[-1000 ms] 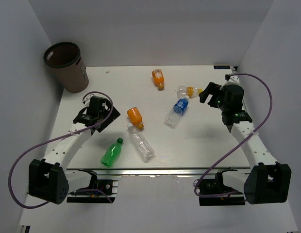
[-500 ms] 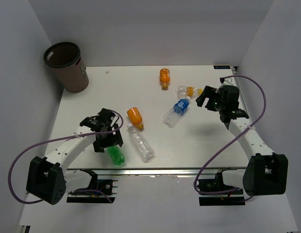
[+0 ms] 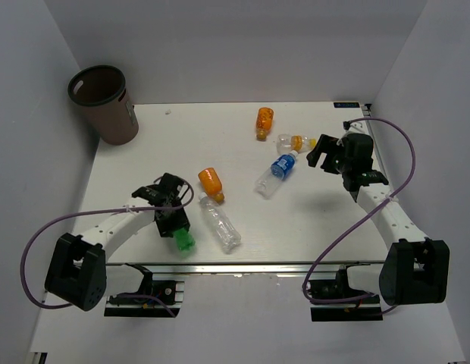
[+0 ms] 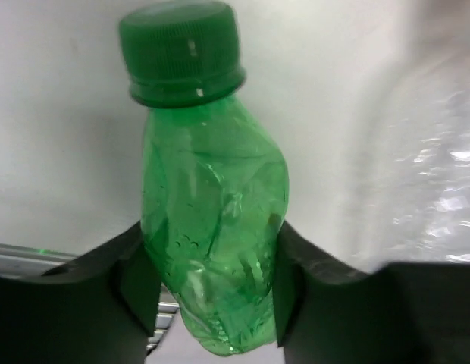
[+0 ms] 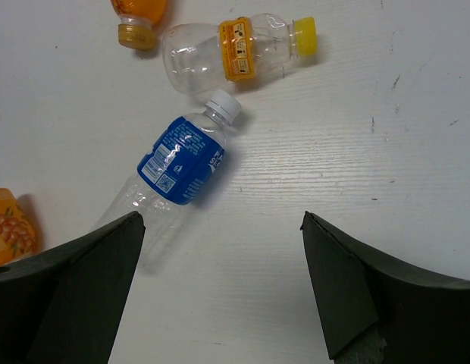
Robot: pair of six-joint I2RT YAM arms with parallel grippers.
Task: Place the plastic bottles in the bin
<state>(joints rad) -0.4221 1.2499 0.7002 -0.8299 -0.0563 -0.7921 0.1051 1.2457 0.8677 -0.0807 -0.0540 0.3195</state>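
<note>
My left gripper is shut on the crumpled green bottle near the table's front edge, with the cap pointing away from the wrist. My right gripper stands open above the table, nothing between its fingers. Just beyond it lie the clear blue-labelled bottle and the clear yellow-capped bottle. One squat orange bottle lies further back, another mid-table. A long clear bottle lies right of my left gripper. The brown bin stands at the back left corner.
White walls close in the table on the left, back and right. A metal rail runs along the front edge, close under the green bottle. Purple cables loop from both arms.
My left arm swung from mid-table down to the green bottle and shut on it. The far orange bottle rolled slightly right. My right gripper sank a little and stayed open.
</note>
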